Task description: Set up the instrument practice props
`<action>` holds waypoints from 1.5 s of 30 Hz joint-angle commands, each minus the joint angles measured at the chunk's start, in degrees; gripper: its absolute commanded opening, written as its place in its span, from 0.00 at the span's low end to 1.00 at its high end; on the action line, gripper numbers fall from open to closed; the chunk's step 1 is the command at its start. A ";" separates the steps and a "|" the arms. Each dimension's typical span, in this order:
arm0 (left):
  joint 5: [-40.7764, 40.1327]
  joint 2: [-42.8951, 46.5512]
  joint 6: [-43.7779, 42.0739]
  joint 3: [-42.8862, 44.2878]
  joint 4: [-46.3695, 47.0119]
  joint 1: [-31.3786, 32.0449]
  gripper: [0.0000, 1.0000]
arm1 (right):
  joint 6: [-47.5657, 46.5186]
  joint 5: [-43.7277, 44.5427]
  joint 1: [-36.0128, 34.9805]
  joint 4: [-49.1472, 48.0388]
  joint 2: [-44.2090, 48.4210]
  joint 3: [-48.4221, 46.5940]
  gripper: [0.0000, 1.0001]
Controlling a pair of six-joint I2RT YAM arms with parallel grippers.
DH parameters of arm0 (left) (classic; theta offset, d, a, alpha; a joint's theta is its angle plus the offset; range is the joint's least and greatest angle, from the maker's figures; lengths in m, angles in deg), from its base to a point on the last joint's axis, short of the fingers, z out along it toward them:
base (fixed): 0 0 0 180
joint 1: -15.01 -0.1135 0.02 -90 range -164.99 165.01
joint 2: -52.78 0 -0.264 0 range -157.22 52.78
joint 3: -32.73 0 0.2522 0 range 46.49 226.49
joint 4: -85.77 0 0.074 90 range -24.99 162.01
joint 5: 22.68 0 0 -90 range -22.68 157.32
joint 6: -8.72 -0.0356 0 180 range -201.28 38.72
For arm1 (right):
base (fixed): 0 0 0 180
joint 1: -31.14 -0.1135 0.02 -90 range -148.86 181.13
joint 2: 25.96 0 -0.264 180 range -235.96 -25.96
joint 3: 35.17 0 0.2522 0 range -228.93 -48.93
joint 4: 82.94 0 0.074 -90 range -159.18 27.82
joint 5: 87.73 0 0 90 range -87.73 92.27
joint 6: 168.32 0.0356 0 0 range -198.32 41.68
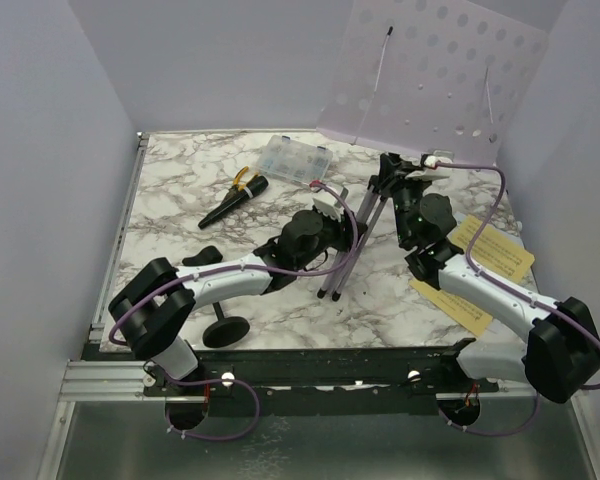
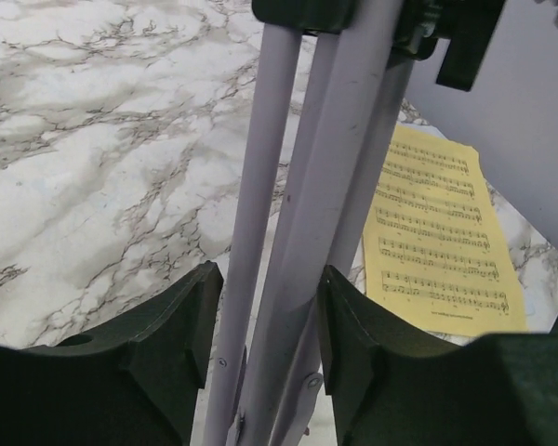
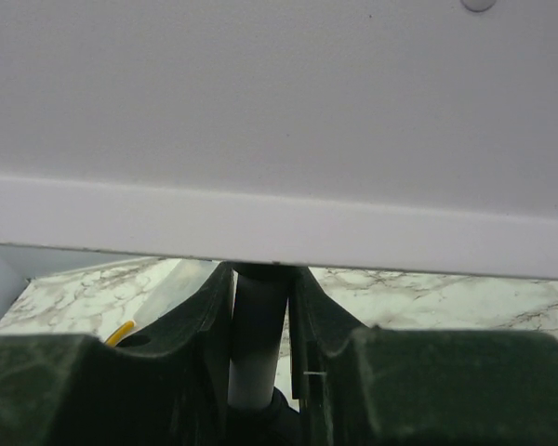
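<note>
The lilac hole-punched music stand (image 1: pixel 430 80) is held tilted above the back right of the table, its folded tripod legs (image 1: pixel 352 245) slanting down toward the middle. My left gripper (image 1: pixel 330 215) is partly open around those legs (image 2: pixel 298 186), with a finger on each side (image 2: pixel 265 279). My right gripper (image 1: pixel 400 187) is shut on the stand's post (image 3: pixel 258 344) just under the desk panel (image 3: pixel 279 102). Yellow sheet-music pages (image 1: pixel 495 250) lie on the right; one also shows in the left wrist view (image 2: pixel 437 232). The black microphone (image 1: pixel 230 207) lies back left. The short black mic stand (image 1: pixel 225 330) lies by my left arm.
Yellow-handled pliers (image 1: pixel 246 181) lie against the microphone's far end. A clear compartment box (image 1: pixel 295 160) sits at the back centre. A small black part (image 1: pixel 205 257) lies near the left arm. The marble table (image 1: pixel 170 200) is walled by lilac panels on three sides.
</note>
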 commanded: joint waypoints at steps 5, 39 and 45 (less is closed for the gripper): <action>-10.40 2.25 -6.05 -1.90 -0.42 2.75 0.52 | -6.67 -1.91 -0.94 -12.26 6.58 -1.21 0.01; -24.54 0.32 -14.65 -4.11 -4.24 8.46 0.00 | -12.65 -9.72 -3.40 -10.00 10.12 -11.65 0.01; -19.79 1.60 -14.68 -7.95 -4.41 7.64 0.00 | -21.05 -18.83 -3.35 -16.11 10.81 -12.40 0.01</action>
